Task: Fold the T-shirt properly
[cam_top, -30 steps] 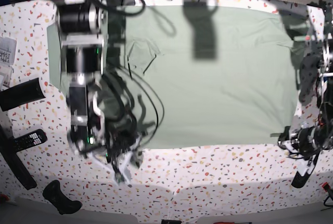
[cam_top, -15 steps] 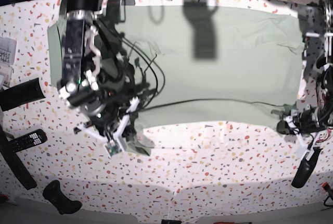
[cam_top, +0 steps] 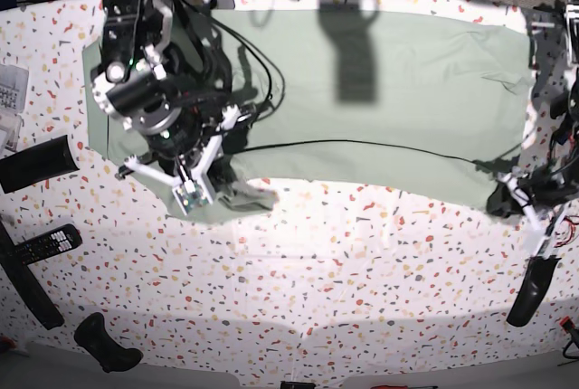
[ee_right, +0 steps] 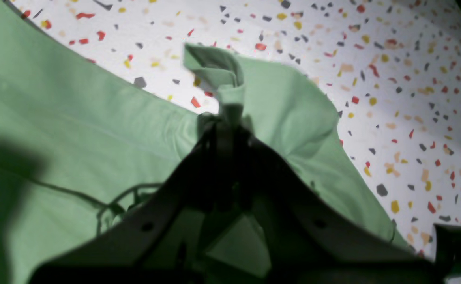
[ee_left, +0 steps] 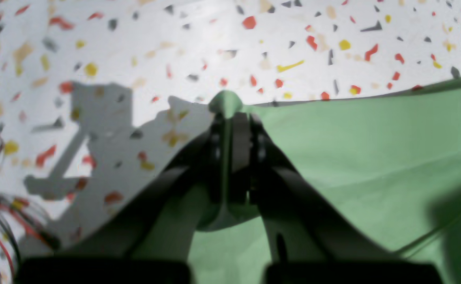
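While both arms are over it, the speckled table [cam_top: 362, 262] is seen carrying the T-shirt [cam_top: 389, 109], which is spread flat across the far half of the table, its near edge lifted at both corners. Black remote controls [cam_top: 41, 246] are laid on the table well apart from the T-shirt, past its collar-side end. The right pincer [ee_right: 224, 130] is clamped tight on a bunched corner of the T-shirt's near edge, cloth sticking up beyond the tips and draped to either side. The left pincer [ee_left: 232, 118] is closed on the opposite near corner of the T-shirt, a small tuft of cloth protruding past the tips, bare table just beyond it.
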You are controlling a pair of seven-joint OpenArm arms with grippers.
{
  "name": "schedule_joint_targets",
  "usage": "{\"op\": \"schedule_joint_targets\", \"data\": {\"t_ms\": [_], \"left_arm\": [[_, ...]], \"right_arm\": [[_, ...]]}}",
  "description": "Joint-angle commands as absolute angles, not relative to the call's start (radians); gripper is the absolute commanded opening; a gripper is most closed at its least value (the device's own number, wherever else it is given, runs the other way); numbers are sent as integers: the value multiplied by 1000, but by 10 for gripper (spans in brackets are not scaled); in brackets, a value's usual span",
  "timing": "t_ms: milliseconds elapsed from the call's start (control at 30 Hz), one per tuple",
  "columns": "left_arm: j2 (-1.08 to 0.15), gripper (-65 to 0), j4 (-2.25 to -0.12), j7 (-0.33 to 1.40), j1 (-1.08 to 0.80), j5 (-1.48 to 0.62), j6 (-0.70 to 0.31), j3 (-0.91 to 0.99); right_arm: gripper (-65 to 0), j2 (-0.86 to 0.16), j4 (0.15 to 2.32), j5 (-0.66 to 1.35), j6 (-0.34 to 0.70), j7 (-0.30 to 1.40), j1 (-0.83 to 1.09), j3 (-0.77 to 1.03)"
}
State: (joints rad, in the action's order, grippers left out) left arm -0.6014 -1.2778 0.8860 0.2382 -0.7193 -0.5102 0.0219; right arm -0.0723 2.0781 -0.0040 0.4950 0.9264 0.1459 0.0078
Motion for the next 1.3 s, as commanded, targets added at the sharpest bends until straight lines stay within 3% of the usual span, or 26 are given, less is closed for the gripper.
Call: {"op": "schedule_joint_targets", "data": {"t_ms": [0,800,1267], "left_arm": [[-621,-650,-1296,875,249,-744,-517,49],[-621,-650,-1298,922,211,-791,-517,97],[-618,-650,-1298,960,144,-821,-517,97]], "right_arm": [[-650,-75,2109,-1,493,908,141,8],[-650,-75,2140,-1,489,979,159,8],[-650,-75,2141,1,429,1052,234,8]]}}
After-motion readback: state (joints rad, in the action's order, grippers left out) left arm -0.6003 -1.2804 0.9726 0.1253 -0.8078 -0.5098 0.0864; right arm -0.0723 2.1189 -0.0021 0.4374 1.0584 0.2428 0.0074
